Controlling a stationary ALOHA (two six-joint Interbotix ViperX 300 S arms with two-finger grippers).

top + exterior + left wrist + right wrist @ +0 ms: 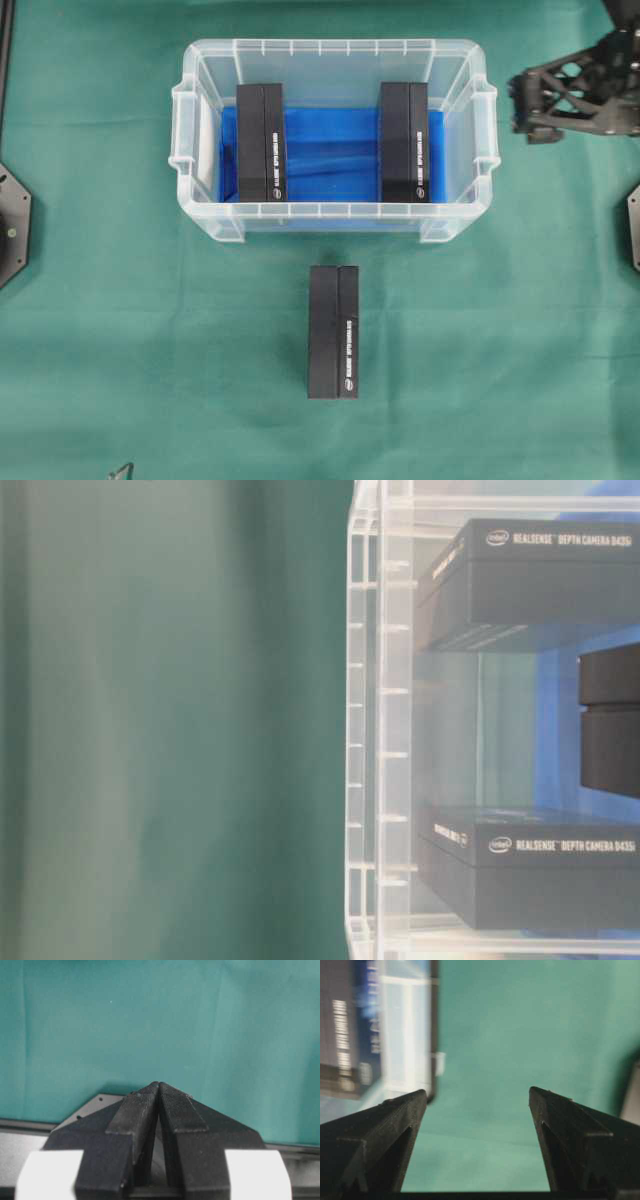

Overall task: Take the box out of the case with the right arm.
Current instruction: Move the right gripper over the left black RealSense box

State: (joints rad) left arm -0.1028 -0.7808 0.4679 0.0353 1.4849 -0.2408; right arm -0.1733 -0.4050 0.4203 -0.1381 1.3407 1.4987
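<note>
Two black boxes sit inside the case (330,212), a clear plastic tub with a blue cloth (330,150) on its bottom. One box (261,142) lies on the left side of the tub and the other box (404,141) lies on the right side, well apart, with blue cloth between them. Both have small white writing along one long side. A third black box (333,332) lies outside on the green table cover (120,330), just below the tub. The right gripper (477,1105) is beside the tub's right end, over the green cover, not touching anything. Its two pointed fingers (385,1125) are spread wide apart and nothing is between them. The left gripper (159,1087) is over bare green cover, with its two tips pressed together and nothing in them.
</note>
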